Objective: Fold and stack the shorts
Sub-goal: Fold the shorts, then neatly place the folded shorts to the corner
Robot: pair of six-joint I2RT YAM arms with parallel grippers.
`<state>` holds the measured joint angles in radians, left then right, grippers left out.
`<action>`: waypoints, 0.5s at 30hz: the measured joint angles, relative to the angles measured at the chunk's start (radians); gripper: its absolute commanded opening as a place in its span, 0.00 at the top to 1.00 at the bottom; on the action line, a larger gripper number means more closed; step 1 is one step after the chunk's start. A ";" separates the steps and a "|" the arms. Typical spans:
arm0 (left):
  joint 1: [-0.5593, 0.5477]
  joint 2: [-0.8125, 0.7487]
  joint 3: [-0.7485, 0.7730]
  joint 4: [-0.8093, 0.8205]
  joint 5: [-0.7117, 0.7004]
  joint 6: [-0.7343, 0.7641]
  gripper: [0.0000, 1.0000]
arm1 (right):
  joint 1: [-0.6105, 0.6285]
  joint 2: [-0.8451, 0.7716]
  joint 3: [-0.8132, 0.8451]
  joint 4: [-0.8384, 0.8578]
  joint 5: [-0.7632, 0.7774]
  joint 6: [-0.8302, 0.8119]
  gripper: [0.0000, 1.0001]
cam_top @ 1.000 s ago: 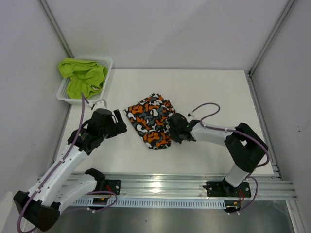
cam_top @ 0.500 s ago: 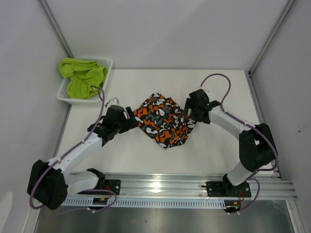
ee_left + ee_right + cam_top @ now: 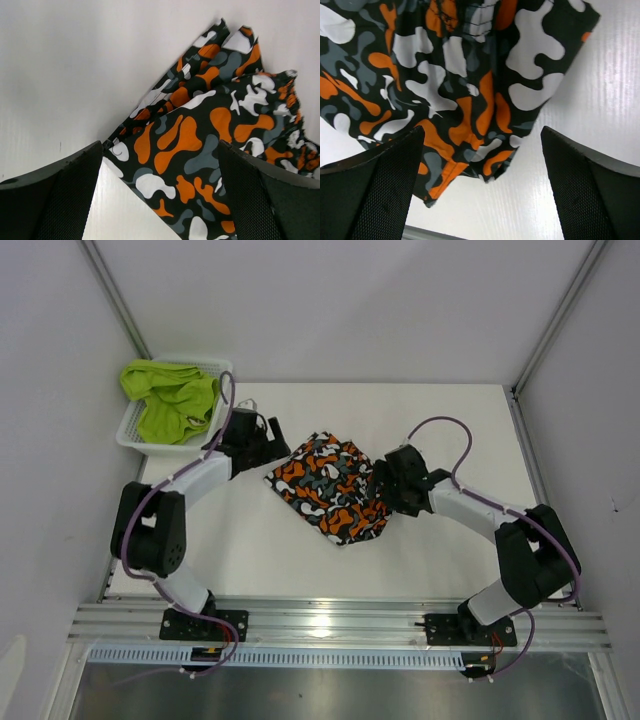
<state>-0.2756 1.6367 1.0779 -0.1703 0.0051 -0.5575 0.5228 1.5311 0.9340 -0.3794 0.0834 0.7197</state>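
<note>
The camouflage shorts [image 3: 330, 488] lie folded in a rough diamond at the middle of the white table [image 3: 460, 425]. My left gripper [image 3: 274, 446] stands open at their far left corner. In the left wrist view the patterned cloth [image 3: 210, 125] spreads below and between the wide fingers [image 3: 55, 200], which do not pinch it. My right gripper [image 3: 385, 486] is open at the right edge of the shorts. In the right wrist view the cloth's near edge [image 3: 445, 80] lies ahead of the spread fingers [image 3: 592, 190], with bare table between them. The lime green shorts [image 3: 170, 400] sit crumpled in the basket.
A white mesh basket [image 3: 224, 371] stands at the table's far left corner, close behind my left arm. Metal frame posts rise at both back corners. A rail [image 3: 330, 618] runs along the near edge.
My right gripper has opened and let go of the camouflage shorts, which now lie flatter and further right. My left arm has swung up to their far left corner.
</note>
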 measured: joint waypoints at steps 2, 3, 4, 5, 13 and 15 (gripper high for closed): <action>0.001 0.055 0.036 -0.011 0.021 0.038 0.05 | 0.011 0.008 0.000 0.020 0.002 0.016 0.04; 0.000 0.076 0.051 -0.017 0.031 0.053 0.06 | 0.014 0.016 0.000 0.032 0.001 0.023 0.06; 0.000 0.095 0.064 -0.019 0.044 0.071 0.06 | 0.018 0.027 0.000 0.042 0.001 0.029 0.08; -0.001 0.107 0.070 -0.019 0.055 0.089 0.06 | 0.019 0.041 0.000 0.053 0.000 0.035 0.24; -0.002 0.113 0.070 -0.027 0.119 0.152 0.09 | 0.018 0.103 -0.012 0.094 -0.021 0.038 0.81; -0.002 0.117 0.070 -0.027 0.130 0.154 0.10 | 0.008 0.109 -0.012 0.098 -0.028 0.029 0.89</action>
<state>-0.2771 1.7542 1.1481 -0.1970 0.1352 -0.4030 0.5308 1.6398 0.9218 -0.2810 0.0555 0.7486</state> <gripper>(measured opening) 0.917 0.192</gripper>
